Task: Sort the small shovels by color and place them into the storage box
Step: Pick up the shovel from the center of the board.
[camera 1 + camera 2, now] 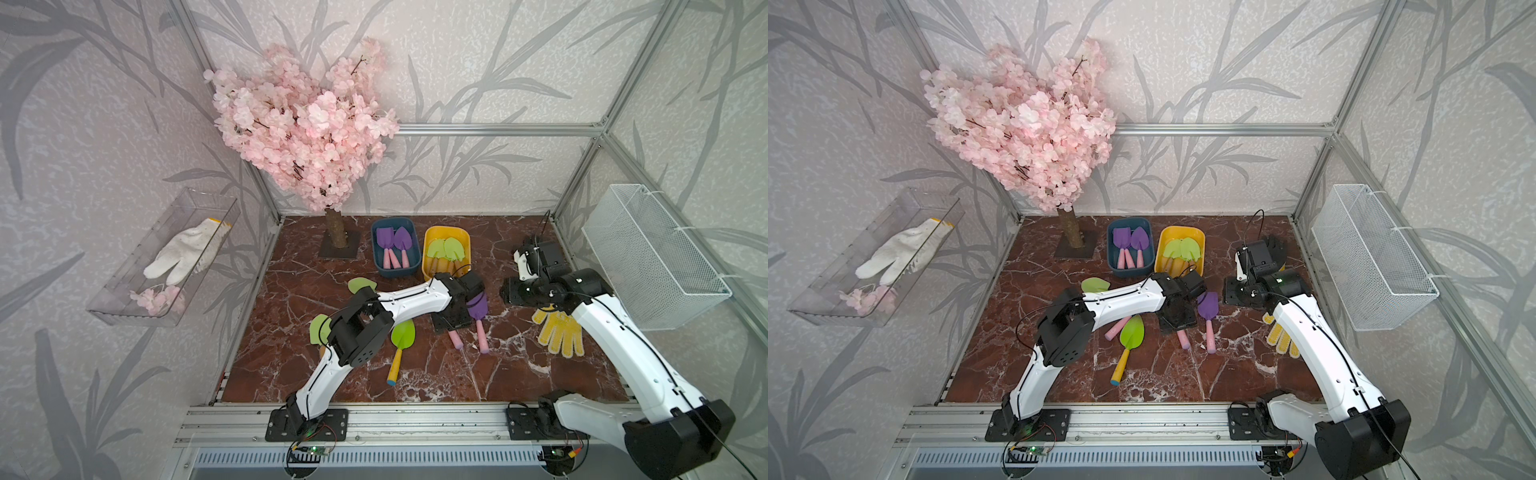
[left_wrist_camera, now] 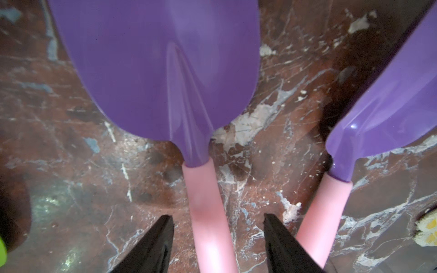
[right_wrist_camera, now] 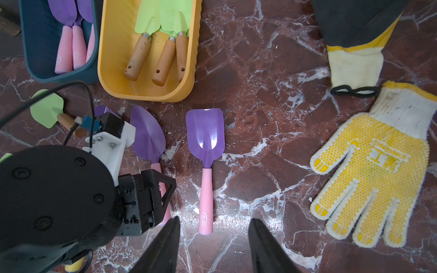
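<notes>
By my reckoning the sort is about half done. Six shovels lie loose on the surface (image 1: pixel 519 374). They are a yellow-handled green shovel (image 1: pixel 400 347), a green blade (image 1: pixel 320 328) by my left elbow, another green blade (image 1: pixel 361 284) beyond my forearm, a pink handle (image 1: pixel 1117 328) poking from under that arm, and two purple ones mid-surface. The clear wall tray (image 1: pixel 120 291) holds a white glove (image 1: pixel 183 253) and petals (image 1: pixel 160 299). The blue box (image 3: pixel 40 47) shows three pink-handled purple shovels. The yellow box (image 3: pixel 113 59) just beside it holds three wooden-handled green ones. My left hand (image 2: pixel 217 216) is spread astride the pointed purple shovel's (image 2: pixel 153 71) handle, not pinching it. My right hand (image 3: pixel 214 219) hangs spread and empty over the square purple shovel (image 3: pixel 204 132).
</notes>
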You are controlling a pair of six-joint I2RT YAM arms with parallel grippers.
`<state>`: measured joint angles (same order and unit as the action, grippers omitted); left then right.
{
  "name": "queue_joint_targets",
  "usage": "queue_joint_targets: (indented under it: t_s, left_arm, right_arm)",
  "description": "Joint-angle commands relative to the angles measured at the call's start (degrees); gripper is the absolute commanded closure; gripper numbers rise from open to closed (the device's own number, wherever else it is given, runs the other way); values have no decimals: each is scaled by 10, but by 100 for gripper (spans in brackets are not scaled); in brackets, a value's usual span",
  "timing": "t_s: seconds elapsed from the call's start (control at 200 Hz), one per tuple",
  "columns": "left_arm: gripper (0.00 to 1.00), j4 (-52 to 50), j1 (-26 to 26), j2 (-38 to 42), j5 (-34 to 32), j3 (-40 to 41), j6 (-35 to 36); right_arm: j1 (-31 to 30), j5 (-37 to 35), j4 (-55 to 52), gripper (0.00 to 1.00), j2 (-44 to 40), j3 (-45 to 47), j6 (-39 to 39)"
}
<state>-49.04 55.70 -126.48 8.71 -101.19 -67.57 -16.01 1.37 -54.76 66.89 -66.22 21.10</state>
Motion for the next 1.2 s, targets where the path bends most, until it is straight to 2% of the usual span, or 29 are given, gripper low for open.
queue_joint_targets:
  t_s: [0.0,0.18,0.71,1.195]
  left_arm:
    - [40,4,2,-8,0,8,-5]
    - [49,12,2,-8,7,22,-5]
    - [63,14,2,-3,9,42,-1]
    - [75,-7,11,77,-26,102,16]
  right_arm:
    - [3,-4,-8,48,-11,8,-5]
    - [5,-2,-8,48,-10,9,-5]
    - [7,0,-6,48,-8,7,-6]
    - [7,1,-8,48,-15,10,-5]
